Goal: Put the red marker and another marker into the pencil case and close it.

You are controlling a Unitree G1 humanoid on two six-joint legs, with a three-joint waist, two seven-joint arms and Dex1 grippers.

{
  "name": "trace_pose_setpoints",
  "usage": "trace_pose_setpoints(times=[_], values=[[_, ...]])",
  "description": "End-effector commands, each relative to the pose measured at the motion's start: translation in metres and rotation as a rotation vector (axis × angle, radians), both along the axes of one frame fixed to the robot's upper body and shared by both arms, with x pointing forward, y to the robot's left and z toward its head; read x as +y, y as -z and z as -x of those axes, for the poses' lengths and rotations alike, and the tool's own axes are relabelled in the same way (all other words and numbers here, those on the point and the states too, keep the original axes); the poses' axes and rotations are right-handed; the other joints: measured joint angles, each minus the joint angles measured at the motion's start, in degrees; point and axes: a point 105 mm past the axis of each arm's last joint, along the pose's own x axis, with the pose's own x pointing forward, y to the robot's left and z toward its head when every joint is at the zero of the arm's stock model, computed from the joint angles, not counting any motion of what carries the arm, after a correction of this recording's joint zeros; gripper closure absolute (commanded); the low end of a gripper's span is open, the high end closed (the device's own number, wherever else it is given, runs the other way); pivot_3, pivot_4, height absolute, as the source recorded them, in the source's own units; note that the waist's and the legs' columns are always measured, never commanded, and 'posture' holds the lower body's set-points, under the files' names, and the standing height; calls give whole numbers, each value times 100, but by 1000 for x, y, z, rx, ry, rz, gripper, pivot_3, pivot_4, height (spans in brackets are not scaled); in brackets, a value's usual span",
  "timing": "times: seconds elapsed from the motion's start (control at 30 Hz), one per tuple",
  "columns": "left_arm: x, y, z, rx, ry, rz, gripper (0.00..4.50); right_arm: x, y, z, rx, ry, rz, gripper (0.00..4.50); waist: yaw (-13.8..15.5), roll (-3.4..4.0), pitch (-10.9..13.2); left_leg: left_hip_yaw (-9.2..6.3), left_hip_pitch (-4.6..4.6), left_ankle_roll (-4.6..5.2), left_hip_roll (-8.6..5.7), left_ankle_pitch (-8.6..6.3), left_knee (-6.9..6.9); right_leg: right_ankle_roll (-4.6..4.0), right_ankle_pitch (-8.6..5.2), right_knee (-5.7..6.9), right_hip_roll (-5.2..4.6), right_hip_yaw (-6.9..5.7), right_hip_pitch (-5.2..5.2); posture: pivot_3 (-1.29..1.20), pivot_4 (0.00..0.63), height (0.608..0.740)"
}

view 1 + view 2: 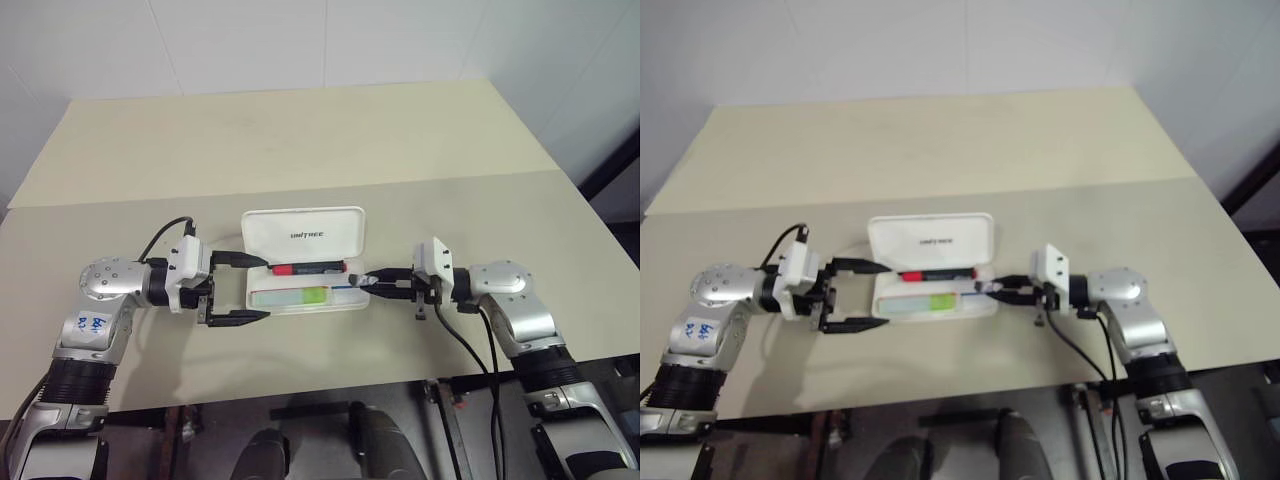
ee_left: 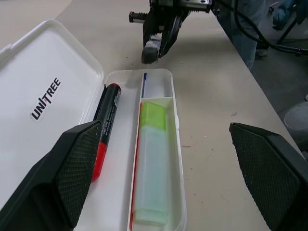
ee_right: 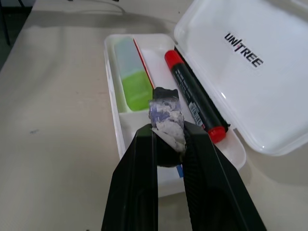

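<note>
The white pencil case (image 1: 272, 226) lies open in the middle of the table, its lid tilted back toward the far side. The red marker (image 1: 310, 268) lies in the back compartment, along the hinge. In the front compartment lies the other marker (image 1: 290, 296), pale green. My left gripper (image 1: 262, 289) is open at the case's left end, one finger (image 2: 72, 178) toward the lid side and the other beyond the front wall. My right gripper (image 1: 364, 280) is shut, holding a small white-and-purple block, its tips (image 3: 166, 115) just above the case's right end.
The beige table (image 1: 300, 140) stretches far beyond the case, with a seam running across it. Its front edge runs close under both arms. Black cables trail from each wrist.
</note>
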Motion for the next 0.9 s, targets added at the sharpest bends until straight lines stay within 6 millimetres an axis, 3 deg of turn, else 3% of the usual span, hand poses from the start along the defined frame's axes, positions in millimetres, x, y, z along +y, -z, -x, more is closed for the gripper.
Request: trace_pose_setpoints(times=[0.03,0.53,0.57,0.87,0.9], values=[[0,-5,-1,-30,3,0,0,7,-6,0,-45,-40,3,4142,2,0,0,0,0,0,0,0,1,0,0,1,0,0,0,0,150,740],[1,-4,-2,-36,-3,5,0,9,7,-3,-7,-77,37,4142,1,0,0,0,-1,-1,-1,1,3,0,0,3,-1,1,0,0,150,740],[1,-4,-2,-36,-3,6,0,10,7,-4,-14,-74,33,3428,-1,0,0,0,0,-1,-1,0,3,0,0,4,-1,1,0,0,150,740],[1,-4,-2,-39,-6,8,0,18,8,-5,-37,-73,19,178,2,0,0,0,1,-2,-1,1,5,0,0,10,-2,2,0,0,150,740],[0,-4,-1,-39,-7,9,0,18,7,-5,-38,-73,16,46,2,0,0,0,0,-2,-1,1,5,0,0,11,-2,1,0,0,150,740]])
